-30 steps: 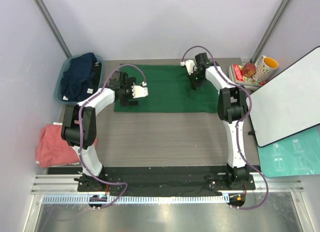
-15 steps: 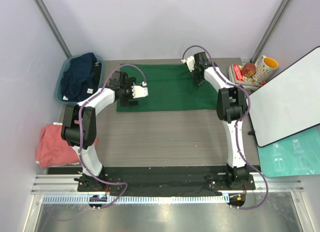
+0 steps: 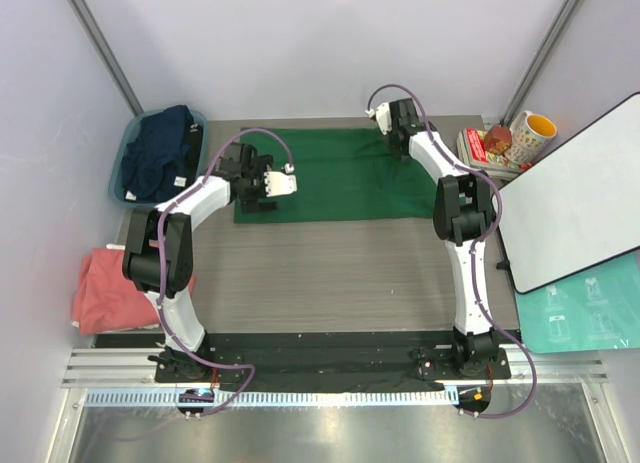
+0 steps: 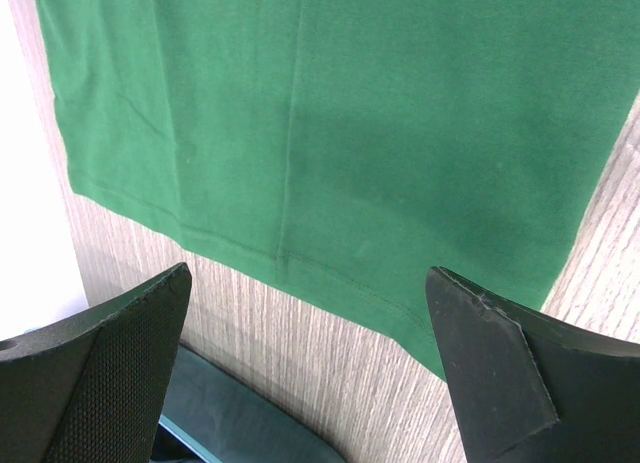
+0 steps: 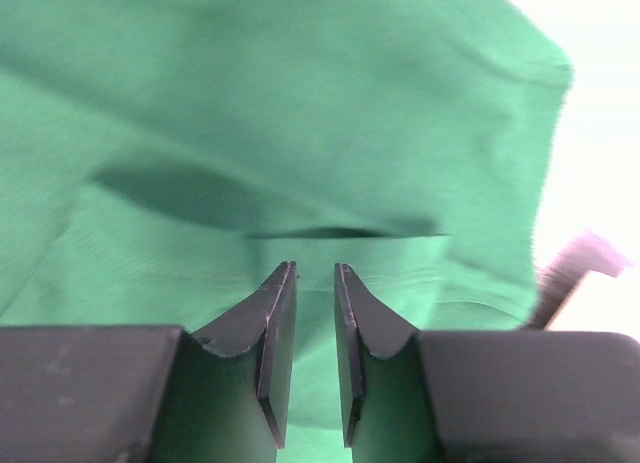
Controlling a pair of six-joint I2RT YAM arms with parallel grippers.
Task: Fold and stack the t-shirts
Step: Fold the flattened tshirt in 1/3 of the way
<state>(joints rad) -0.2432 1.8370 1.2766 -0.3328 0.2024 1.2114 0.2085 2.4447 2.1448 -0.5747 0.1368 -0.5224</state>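
We see two arms built alike, the left arm (image 3: pixel 200 198) and the right arm (image 3: pixel 465 283). On each, smooth white shells alternate with black joint housings. A thin purple cable (image 3: pixel 392 87) runs along each from base to wrist. Both bases (image 3: pixel 470 355) are black and blocky. Each wrist bears a small white camera block (image 3: pixel 280 183). The left fingers (image 4: pixel 100 383) are broad black wedges with finely textured pads. The right fingers (image 5: pixel 278 333) are black, thin and tapering, on squared dark mounts.
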